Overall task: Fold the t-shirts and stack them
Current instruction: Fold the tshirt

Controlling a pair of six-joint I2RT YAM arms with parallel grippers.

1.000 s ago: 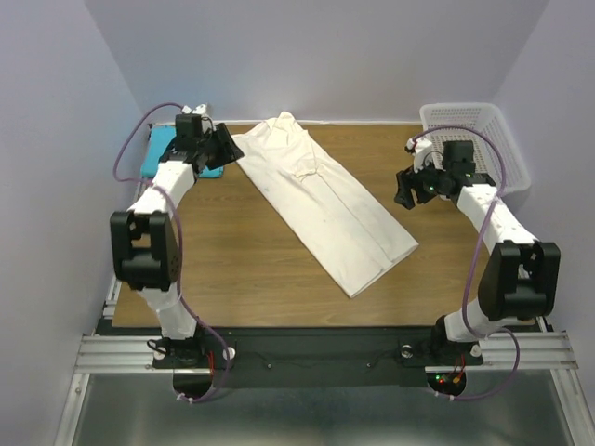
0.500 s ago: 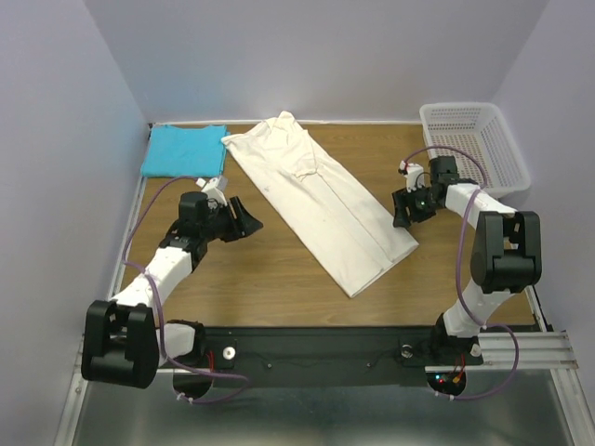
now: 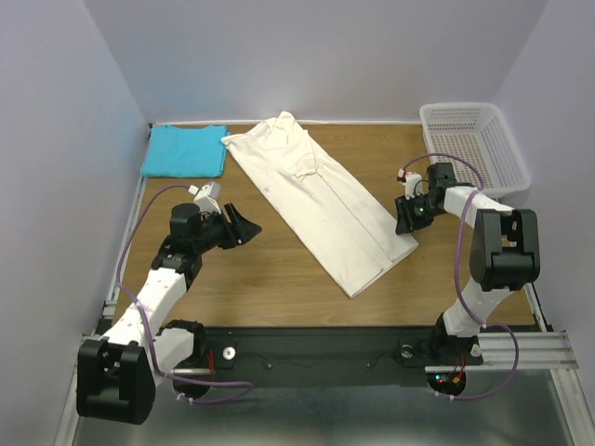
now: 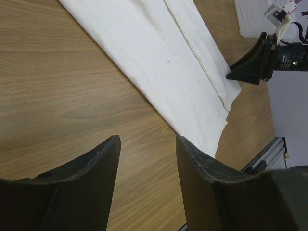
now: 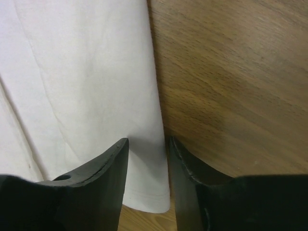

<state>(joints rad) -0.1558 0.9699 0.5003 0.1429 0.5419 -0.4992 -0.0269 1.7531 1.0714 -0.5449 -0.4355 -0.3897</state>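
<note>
L gripper (image 3: 249, 223): jaws apart, over bare table (image 3: 279, 269). R gripper (image 3: 402, 223): jaws apart (nothing held), astride the cream-white t-shirt (image 3: 321, 200) edge. Turquoise-blue t-shirt (image 3: 184, 150): far-left corner.

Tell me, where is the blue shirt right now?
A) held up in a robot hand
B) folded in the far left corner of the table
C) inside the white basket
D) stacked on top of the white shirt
B: the blue shirt lies folded flat on the table in its far left corner, beside the white shirt.
</note>
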